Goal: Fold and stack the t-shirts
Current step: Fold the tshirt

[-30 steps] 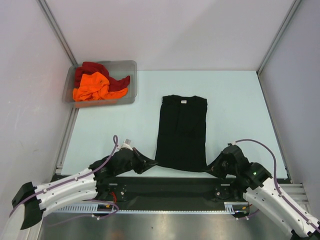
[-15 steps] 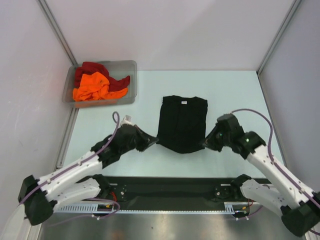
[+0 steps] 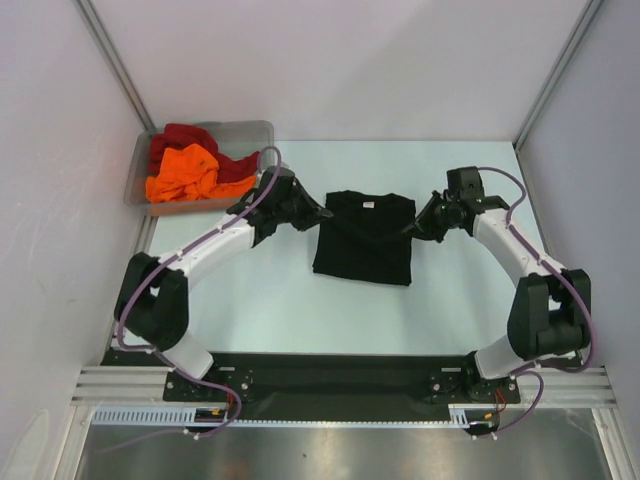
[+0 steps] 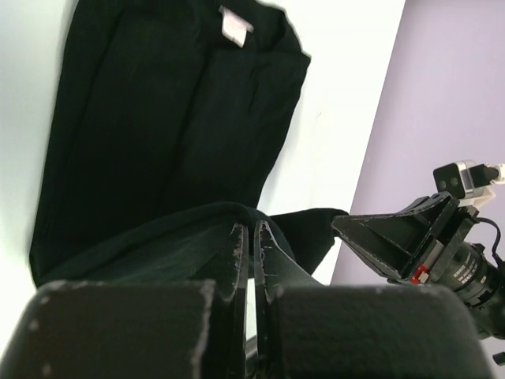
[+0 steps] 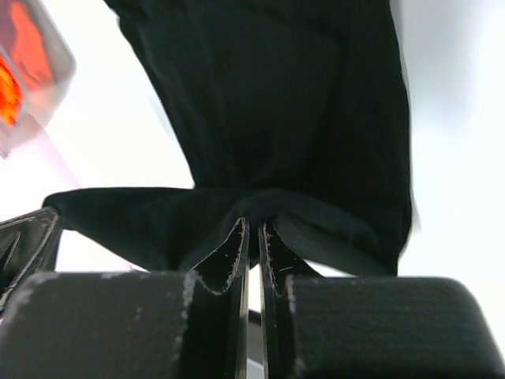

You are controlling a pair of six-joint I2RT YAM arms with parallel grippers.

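Observation:
The black t-shirt [image 3: 362, 245] lies in the middle of the table, folded into a strip now being doubled over, its neck label facing up at the far end. My left gripper [image 3: 322, 213] is shut on its lifted hem at the left side, and my right gripper [image 3: 410, 228] is shut on the hem at the right. The hem hangs short of the collar end. In the left wrist view the jaws [image 4: 246, 227] pinch black cloth above the shirt [image 4: 166, 118]. In the right wrist view the jaws [image 5: 252, 223] pinch it too. The orange t-shirt [image 3: 185, 172] and the dark red t-shirt [image 3: 187, 135] lie crumpled in the bin.
A clear grey plastic bin [image 3: 255, 127] stands at the far left corner of the table, close behind my left arm. Grey walls with metal rails close in the left, right and far sides. The bin's corner [image 5: 31, 71] shows in the right wrist view.
Both grippers have carried the black shirt's near hem from the front edge toward the far collar end, doubling the shirt over. Both arms now stretch far out.

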